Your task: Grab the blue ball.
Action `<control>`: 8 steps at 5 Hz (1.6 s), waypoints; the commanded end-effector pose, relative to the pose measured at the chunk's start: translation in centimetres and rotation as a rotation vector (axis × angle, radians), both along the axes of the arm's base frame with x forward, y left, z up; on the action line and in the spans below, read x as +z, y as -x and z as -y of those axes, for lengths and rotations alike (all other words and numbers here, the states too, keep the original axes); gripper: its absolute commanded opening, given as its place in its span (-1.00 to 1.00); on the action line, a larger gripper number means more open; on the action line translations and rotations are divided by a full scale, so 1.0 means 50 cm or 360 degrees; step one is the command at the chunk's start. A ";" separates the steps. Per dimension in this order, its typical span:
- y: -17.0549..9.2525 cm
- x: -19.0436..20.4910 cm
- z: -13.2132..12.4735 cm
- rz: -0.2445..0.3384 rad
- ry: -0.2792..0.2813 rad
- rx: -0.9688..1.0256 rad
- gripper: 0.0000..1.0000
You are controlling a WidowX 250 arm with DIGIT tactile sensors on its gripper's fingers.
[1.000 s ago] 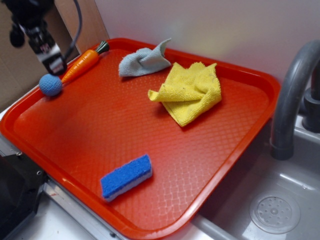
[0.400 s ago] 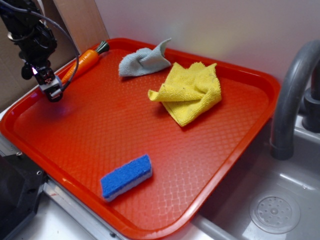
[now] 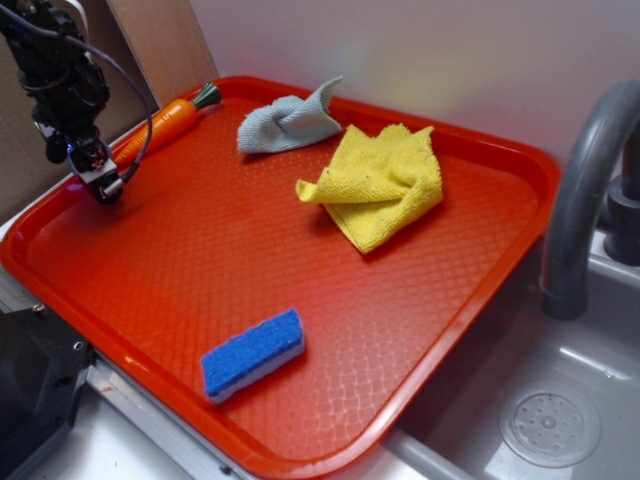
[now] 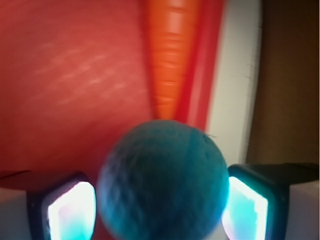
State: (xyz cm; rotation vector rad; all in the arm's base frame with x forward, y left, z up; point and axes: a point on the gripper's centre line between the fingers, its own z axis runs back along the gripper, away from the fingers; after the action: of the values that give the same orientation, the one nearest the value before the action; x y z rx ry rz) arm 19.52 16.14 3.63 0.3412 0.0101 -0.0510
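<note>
Jaws lowered since prior frame, blue ball [image 4: 162,182] btwn them, open, beside carrot [image 4: 171,55]

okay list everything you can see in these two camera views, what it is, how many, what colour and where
tray: 1, red, beside the sink
blue ball: 1, light blue, between the gripper fingers, at the tray's left edge; hidden in the exterior view
toy carrot: 1, orange, green top, along the tray's far-left rim
grey cloth: 1, far side of tray
yellow cloth: 1, crumpled, right of the grey cloth
sponge: 1, blue and white, near edge of tray
faucet: 1, grey, right
sink: 1, grey, lower right
gripper: 1, black, over the ball
</note>
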 end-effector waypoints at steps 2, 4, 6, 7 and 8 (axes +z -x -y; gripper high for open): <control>-0.014 0.003 -0.006 0.0134 0.0101 0.0206 -1.00; -0.006 0.017 0.014 0.0068 0.0106 0.0176 -1.00; 0.021 0.176 0.150 0.0124 0.0294 0.0097 -1.00; 0.032 0.250 0.247 0.0190 0.0290 0.0219 -1.00; 0.030 0.309 0.298 0.0218 0.0397 0.0291 -1.00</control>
State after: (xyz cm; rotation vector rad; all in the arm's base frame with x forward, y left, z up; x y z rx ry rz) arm 17.80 1.31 17.79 0.0966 -0.0623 0.1603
